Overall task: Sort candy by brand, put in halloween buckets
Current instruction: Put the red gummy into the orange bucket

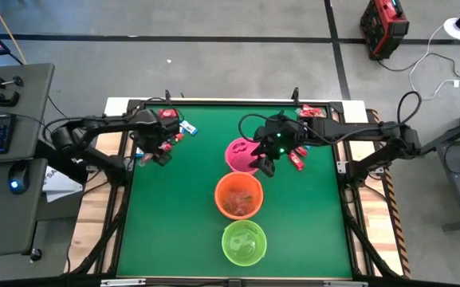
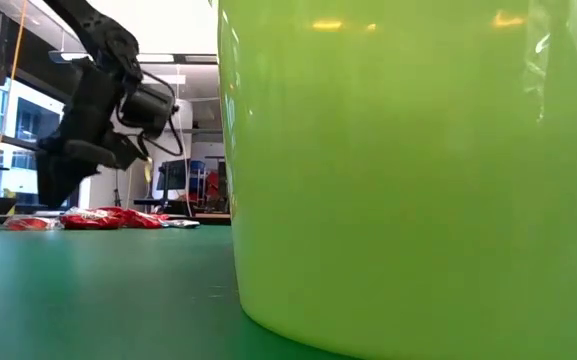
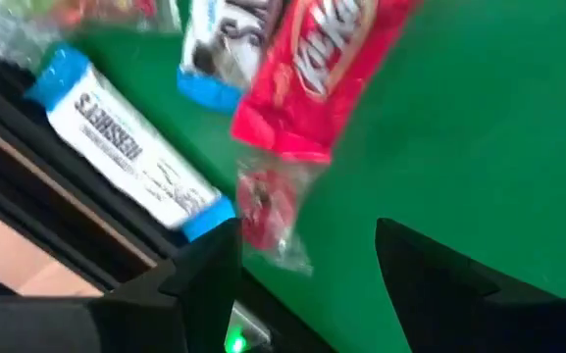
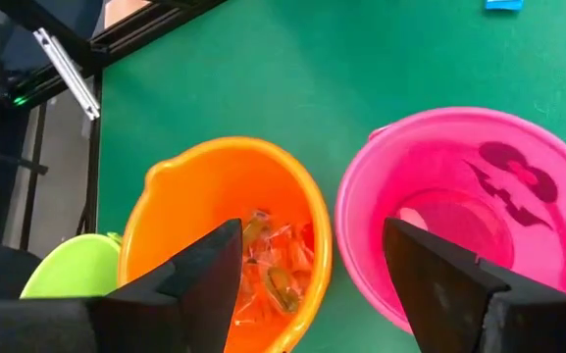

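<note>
Candy (image 3: 312, 69) just ahead of open, empty left gripper (image 3: 307, 260), long axis slanting across gap; right gripper (image 4: 307, 270) open btw orange/pink buckets.

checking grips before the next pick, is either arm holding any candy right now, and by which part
Nothing is held. The left gripper is open over the candy; the right gripper is open and empty above the orange bucket and pink bucket.

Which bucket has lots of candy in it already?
The orange bucket, the middle one of the three. Orange wrappers are piled in its bottom, while the pink bucket beside it looks nearly bare, and the lime green bucket's contents are hard to tell.
</note>
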Available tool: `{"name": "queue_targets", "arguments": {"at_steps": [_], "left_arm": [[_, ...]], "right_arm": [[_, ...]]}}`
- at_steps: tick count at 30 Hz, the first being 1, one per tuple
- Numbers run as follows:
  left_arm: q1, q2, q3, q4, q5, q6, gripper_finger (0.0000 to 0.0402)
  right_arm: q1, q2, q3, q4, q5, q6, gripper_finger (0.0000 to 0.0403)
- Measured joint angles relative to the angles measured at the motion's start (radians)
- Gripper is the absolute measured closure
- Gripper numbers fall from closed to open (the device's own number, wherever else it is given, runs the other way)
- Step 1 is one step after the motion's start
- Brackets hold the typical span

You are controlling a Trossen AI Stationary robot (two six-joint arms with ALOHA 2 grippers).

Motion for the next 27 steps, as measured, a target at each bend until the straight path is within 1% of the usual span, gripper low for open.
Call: {"name": "queue_targets", "arguments": {"at_steps": [3,5,9,15,21,27], "left_arm": [[0.017,0.039,0.001,0.079,-0.012,0.013,0.0177],[0.03,0.065,0.002,0.103,-0.001,0.032,0.0177],[0.055,0.103,0.002,0.077,0.014,0.043,0.0177],[0.061,0.091,0.002,0.065,0.005,0.053,0.0177],[0.061,0.089,0.002,-0.012,0.006,0.08,0.0177],[0.061,0.09,0.002,-0.011,0.007,0.106,0.0177]], "right_arm": [[0.0,0.0,0.0,0.0,0.0,-0.002,0.0165],[0.0,0.0,-0.001,0.0,0.0,-0.001,0.0165],[0.003,0.0,-0.001,-0.001,0.0,-0.001,0.0165],[0.003,0.0,-0.001,-0.003,0.0,-0.031,0.0165],[0.003,0.0,-0.001,-0.003,0.0,-0.046,0.0165],[0.003,0.0,-0.001,-0.003,0.002,-0.046,0.0165]]}}
